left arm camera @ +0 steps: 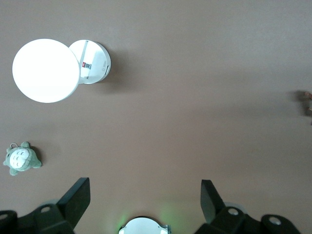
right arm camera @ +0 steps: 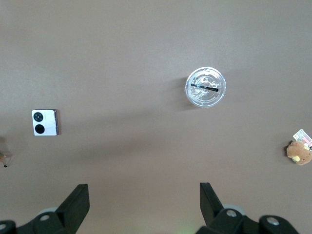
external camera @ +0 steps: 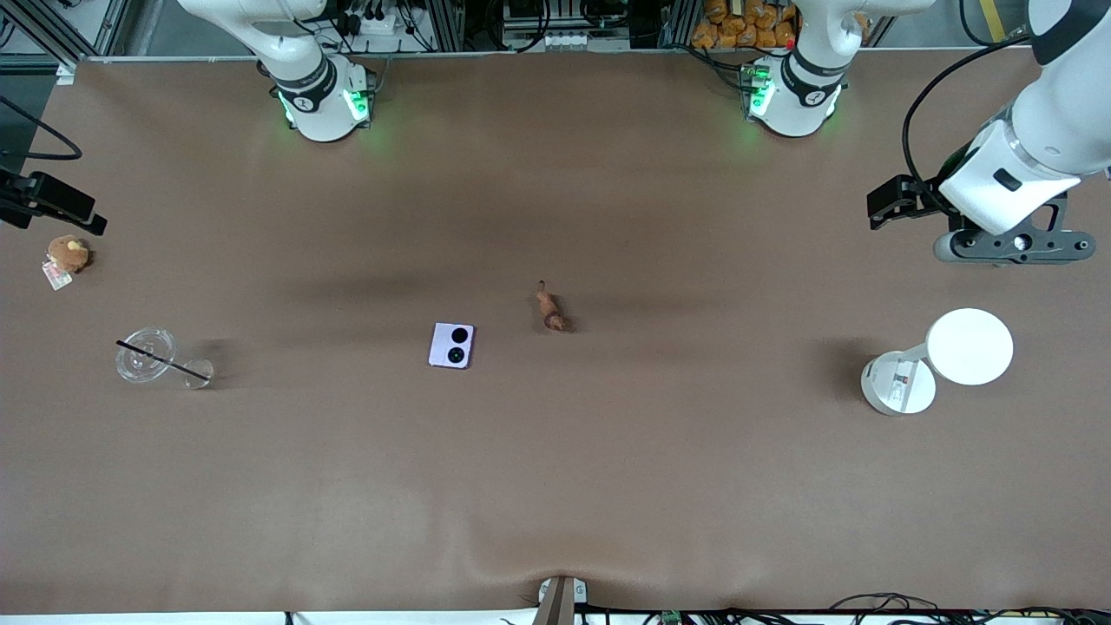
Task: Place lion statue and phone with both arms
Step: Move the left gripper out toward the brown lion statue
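Note:
The lion statue [external camera: 550, 310], a tiny reddish-brown figurine with a thin tail, lies near the table's middle. It barely shows at the edge of the left wrist view [left arm camera: 307, 100] and of the right wrist view [right arm camera: 4, 158]. The lilac phone [external camera: 452, 345] lies flat beside it, slightly nearer the front camera and toward the right arm's end; it also shows in the right wrist view [right arm camera: 45, 122]. My left gripper [external camera: 894, 204] hangs open and empty over the left arm's end of the table [left arm camera: 145, 195]. My right gripper [external camera: 52, 204] hangs open and empty over the right arm's end [right arm camera: 145, 197].
A white round-headed stand [external camera: 969, 346] lies at the left arm's end. A grey-green plush [left arm camera: 20, 159] sits near it. A clear cup with a black straw [external camera: 146, 354] and a brown plush with a tag [external camera: 68, 254] are at the right arm's end.

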Robot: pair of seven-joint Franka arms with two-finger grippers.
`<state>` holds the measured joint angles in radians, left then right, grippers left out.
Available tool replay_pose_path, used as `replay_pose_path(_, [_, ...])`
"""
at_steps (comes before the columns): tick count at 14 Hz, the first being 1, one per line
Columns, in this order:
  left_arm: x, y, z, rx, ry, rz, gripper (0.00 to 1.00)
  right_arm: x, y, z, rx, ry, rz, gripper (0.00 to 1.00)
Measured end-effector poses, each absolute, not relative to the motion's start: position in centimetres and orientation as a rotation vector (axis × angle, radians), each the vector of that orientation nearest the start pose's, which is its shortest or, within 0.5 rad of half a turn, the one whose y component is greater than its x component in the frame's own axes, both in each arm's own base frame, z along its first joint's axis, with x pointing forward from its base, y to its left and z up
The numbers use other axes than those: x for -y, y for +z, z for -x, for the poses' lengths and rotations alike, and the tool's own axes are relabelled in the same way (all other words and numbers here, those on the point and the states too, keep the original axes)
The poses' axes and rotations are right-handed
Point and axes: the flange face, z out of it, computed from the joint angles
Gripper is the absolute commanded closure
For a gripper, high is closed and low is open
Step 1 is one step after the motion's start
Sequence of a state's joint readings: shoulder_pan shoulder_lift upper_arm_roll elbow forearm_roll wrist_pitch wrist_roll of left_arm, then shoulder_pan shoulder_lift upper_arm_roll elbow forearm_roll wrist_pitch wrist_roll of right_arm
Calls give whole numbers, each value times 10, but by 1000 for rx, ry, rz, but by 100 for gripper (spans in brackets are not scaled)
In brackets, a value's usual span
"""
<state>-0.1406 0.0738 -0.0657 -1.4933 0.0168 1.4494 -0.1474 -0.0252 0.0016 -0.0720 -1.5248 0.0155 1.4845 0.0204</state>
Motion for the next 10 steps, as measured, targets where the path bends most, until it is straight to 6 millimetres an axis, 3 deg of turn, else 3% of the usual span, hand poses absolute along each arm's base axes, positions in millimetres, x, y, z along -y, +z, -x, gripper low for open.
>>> replay_pose_path(5, [127,607,-563,-116,104,3115,0,51,638,-544,-182,65,3119,0])
replay_pose_path(10, [140,606,-565,-36,98,3117,0,51,638,-544,-182,65,3119,0])
